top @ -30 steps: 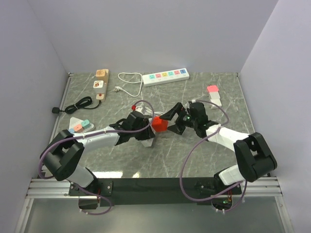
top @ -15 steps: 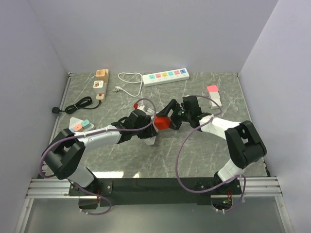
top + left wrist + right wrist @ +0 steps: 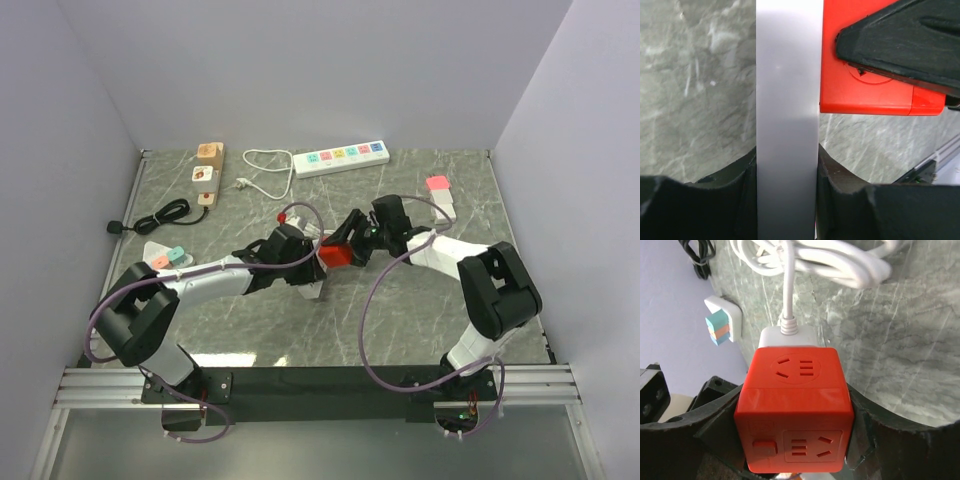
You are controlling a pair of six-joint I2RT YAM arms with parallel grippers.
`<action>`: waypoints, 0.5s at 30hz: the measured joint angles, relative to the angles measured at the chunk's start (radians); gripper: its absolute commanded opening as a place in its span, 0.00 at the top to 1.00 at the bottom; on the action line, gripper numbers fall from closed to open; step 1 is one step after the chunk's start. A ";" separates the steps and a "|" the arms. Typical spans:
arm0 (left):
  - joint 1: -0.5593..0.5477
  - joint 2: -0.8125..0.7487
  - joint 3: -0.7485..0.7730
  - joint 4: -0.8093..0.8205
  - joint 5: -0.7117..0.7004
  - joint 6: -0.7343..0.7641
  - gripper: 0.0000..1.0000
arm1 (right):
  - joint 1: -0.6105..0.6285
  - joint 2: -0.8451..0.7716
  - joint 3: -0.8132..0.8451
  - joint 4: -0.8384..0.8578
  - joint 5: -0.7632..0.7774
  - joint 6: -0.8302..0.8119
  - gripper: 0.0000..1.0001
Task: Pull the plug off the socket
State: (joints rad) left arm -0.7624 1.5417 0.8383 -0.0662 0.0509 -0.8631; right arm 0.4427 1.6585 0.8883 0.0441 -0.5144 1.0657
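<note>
A red socket cube (image 3: 335, 254) sits mid-table. My right gripper (image 3: 348, 240) is shut on its two sides (image 3: 795, 410). The cube is plugged into a white socket strip with a white cord. My left gripper (image 3: 305, 258) is shut on this white socket strip, right beside the cube (image 3: 875, 85). A black right finger (image 3: 900, 40) lies across the cube. A small black plug (image 3: 115, 227) on a thin black cord lies loose at the far left, away from both grippers.
A white power strip (image 3: 340, 158) and its coiled white cord (image 3: 262, 165) lie at the back. A wooden strip (image 3: 207, 172) is at the back left. A white adapter (image 3: 165, 258) lies left, and a pink-and-white piece (image 3: 440, 195) right.
My right gripper has moved left and closed on the red cube. The left gripper has kept its hold on the white socket strip, and the cube has shifted slightly.
</note>
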 measured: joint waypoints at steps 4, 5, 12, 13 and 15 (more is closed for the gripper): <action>0.012 0.000 -0.008 0.059 0.013 0.003 1.00 | -0.054 0.027 0.093 -0.122 -0.081 -0.088 1.00; 0.015 0.000 -0.016 0.086 0.018 0.005 1.00 | -0.065 0.034 0.111 -0.145 -0.100 -0.106 1.00; 0.019 0.000 -0.064 0.203 0.076 0.021 1.00 | -0.129 0.042 0.119 -0.210 -0.237 -0.160 1.00; 0.020 0.002 -0.064 0.197 0.080 0.023 1.00 | -0.125 0.033 0.093 -0.178 -0.229 -0.138 1.00; 0.020 0.015 -0.059 0.177 0.095 0.031 1.00 | -0.102 -0.001 0.009 -0.084 -0.181 -0.073 1.00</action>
State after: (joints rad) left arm -0.7425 1.5566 0.7795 0.1104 0.1463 -0.8318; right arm 0.3405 1.6577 0.8970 -0.0402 -0.6956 0.9928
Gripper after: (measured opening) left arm 0.397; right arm 0.684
